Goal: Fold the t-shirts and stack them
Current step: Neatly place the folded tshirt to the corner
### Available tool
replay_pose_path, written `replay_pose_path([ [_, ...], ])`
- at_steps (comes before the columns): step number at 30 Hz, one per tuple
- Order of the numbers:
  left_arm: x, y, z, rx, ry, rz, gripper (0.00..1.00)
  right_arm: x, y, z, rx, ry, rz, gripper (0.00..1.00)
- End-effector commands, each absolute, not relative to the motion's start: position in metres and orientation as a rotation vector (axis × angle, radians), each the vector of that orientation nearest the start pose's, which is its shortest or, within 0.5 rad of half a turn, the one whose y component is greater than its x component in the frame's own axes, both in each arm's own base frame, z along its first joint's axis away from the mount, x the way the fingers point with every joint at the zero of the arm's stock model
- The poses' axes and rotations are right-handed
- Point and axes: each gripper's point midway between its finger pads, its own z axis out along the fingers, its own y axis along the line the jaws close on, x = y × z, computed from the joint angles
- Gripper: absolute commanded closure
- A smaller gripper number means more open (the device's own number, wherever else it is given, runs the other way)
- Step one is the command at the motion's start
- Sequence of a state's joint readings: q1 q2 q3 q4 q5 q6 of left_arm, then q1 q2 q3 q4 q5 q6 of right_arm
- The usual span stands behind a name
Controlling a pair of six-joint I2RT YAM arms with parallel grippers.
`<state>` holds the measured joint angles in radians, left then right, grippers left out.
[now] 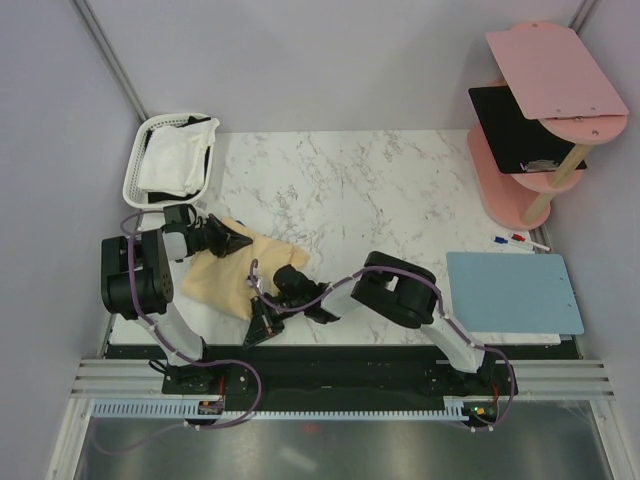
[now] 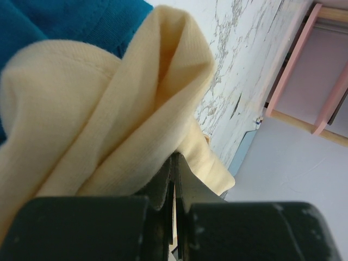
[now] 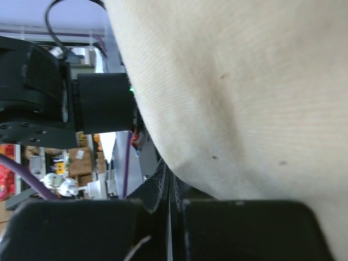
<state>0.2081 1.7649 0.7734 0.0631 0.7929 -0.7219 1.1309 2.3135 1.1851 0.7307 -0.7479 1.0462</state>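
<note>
The pale yellow-cream t-shirt (image 1: 220, 275) lies crumpled at the near left of the marble table. My left gripper (image 1: 240, 241) is shut on its far edge, and folds of the shirt bunch over the closed tips (image 2: 176, 155). The teal blue t-shirt (image 2: 65, 22) shows mainly in the left wrist view, beyond the yellow cloth. My right gripper (image 1: 258, 322) is at the shirt's near right edge. Its jaws are closed on the yellow-cream cloth (image 3: 244, 98), which fills the right wrist view above the tips (image 3: 167, 166). The white t-shirt (image 1: 175, 160) lies in the basket.
A white slotted basket (image 1: 135, 170) stands at the far left corner. A light-blue mat (image 1: 512, 292) lies at the near right, with markers (image 1: 515, 240) beyond it. A pink tiered shelf (image 1: 540, 120) holding a black board stands at the far right.
</note>
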Motion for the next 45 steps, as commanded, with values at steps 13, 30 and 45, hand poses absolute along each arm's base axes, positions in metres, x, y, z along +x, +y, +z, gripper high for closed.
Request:
replay_pose_path([
  [13, 0.356, -0.085, 0.164, -0.454, 2.153, -1.234, 0.98, 0.159, 0.500, 0.125, -0.840, 2.277, 1.473, 1.00],
  [30, 0.327, -0.156, 0.170, -0.052, 2.349, -0.667, 0.39, 0.367, 0.275, 0.098, -0.284, 2.431, 0.500, 1.00],
  [45, 0.308, -0.250, 0.101, 0.358, 2.550, -0.364, 0.11, 0.418, 0.179, 0.056, -0.008, 2.525, 0.528, 0.18],
])
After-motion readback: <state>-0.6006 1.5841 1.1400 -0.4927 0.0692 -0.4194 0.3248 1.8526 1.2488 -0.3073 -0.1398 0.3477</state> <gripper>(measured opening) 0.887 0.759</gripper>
